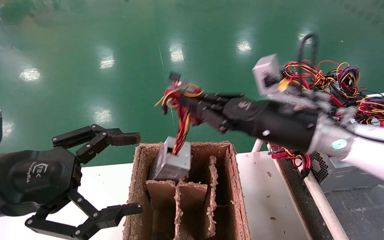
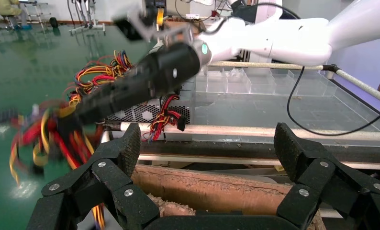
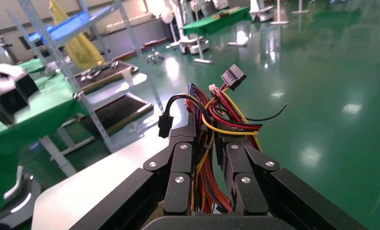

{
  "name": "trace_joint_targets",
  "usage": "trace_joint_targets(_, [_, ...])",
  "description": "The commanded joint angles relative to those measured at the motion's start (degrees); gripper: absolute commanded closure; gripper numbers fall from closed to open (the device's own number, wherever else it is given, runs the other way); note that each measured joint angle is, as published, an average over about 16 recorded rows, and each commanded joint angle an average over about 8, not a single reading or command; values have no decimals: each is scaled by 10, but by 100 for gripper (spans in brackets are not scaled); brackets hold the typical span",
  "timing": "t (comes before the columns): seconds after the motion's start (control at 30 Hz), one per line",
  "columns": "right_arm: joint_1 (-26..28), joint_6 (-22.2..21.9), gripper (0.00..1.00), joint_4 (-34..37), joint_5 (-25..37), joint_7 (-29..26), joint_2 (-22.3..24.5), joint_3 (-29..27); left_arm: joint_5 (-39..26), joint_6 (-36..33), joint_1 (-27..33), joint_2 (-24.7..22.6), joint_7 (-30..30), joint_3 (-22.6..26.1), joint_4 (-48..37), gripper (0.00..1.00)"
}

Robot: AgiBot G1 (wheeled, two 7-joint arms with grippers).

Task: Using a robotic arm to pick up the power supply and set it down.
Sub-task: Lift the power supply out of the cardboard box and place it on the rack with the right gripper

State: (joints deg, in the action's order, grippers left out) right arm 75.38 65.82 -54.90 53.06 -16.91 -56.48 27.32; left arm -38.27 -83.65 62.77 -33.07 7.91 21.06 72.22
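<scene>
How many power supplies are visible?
2. The hanging power supply dangles from the right gripper over the cardboard box; the second power supply lies under the right arm. The wire tangle may hide more.

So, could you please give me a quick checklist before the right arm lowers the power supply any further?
1. Right gripper shut on the wires: ok.
2. Grip on the power supply casing itself: not ok, it hangs by the wires only.
3. Power supply over a cardboard box compartment: ok, at the far left one.
4. Power supply hanging level: not ok, tilted.
5. Left gripper open, beside the box: ok.
6. Compartment bottom free: cannot tell.
</scene>
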Motion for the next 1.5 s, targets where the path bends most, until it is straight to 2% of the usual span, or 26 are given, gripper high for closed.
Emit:
trace_joint_targets(0.03, [3, -1, 100, -16, -7, -14, 18, -8, 0, 0, 0, 0, 0, 0, 0, 0])
trace_joint_targets(0.37, [43, 42, 100, -53, -43, -73, 101, -37, 0, 0, 0, 0, 0, 0, 0, 0])
trace_joint_targets(0.9, [70, 146, 100, -45, -66, -98, 224, -61, 0, 0, 0, 0, 0, 0, 0, 0])
trace_joint_targets(1.23, [60, 210, 100, -44, -92, -114, 303, -75, 0, 0, 0, 0, 0, 0, 0, 0])
trace_joint_targets(1.5, [29, 223, 100, -48, -105, -103, 362, -88, 0, 0, 0, 0, 0, 0, 0, 0])
